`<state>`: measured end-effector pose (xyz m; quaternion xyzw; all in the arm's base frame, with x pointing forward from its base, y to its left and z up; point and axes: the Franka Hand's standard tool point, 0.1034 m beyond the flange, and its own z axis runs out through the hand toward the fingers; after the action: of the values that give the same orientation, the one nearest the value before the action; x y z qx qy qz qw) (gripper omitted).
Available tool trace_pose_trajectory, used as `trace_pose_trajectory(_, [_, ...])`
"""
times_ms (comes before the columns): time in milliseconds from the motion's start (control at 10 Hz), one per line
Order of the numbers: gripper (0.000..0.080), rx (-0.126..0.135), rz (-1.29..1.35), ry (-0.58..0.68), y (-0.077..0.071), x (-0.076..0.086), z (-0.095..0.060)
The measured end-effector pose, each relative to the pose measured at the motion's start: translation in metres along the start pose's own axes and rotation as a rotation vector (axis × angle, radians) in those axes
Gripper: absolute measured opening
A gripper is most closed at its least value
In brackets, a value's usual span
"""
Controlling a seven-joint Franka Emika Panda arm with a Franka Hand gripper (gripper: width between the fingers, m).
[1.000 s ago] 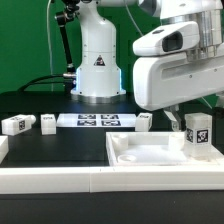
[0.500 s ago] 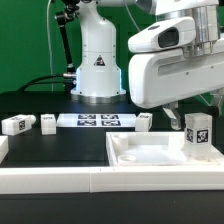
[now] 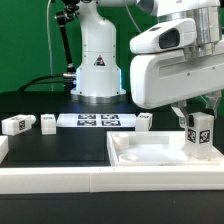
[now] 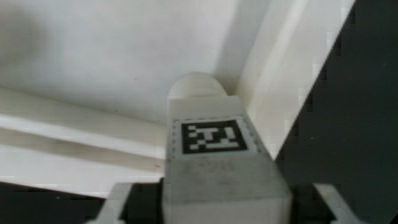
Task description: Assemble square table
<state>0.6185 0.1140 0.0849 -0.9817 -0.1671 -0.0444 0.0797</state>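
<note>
The square table's white slab [image 3: 140, 158] lies at the exterior view's right, recessed middle up. One tagged white leg [image 3: 199, 131] stands upright on its near right corner. My gripper [image 3: 197, 120] is down over this leg with a finger on either side. In the wrist view the leg [image 4: 214, 130] fills the space between the fingers [image 4: 135, 203], and the gripper [image 4: 217, 206] is closed on the leg. The slab [image 4: 89, 60] lies beneath it. Three more legs [image 3: 14, 124], [image 3: 47, 122], [image 3: 144, 121] lie on the black table.
The marker board [image 3: 95, 121] lies between the loose legs, in front of the robot's white base [image 3: 97, 70]. A long white rail [image 3: 55, 184] runs along the front edge. A green wall stands behind.
The gripper has stayed almost still over the standing leg. Its fingers have drawn in closer to the leg's sides.
</note>
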Motion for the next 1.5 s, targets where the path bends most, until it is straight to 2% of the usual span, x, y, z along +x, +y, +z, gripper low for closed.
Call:
trace_pose_trajectory(300, [0.0295,0.004,0.16,0.003,0.0009,0.0001,-0.0002])
trace_pose_trajectory(600, [0.0295,0.009,0.571,0.003,0.0007,0.0006,-0.0003])
trace_pose_trajectory(700, [0.0295,-0.004,0.75,0.0,-0.0011,0.0001,0.001])
trace_pose_trajectory(900, [0.0295,-0.014,0.941,0.003,-0.0028,0.0005,0.0018])
trace_pose_trajectory(1100, [0.0295,-0.018,1.07,0.002,-0.0029,0.001,0.002])
trace_pose_trajectory(1500, [0.0295,-0.011,1.311,-0.011,-0.0068,0.0011,0.0023])
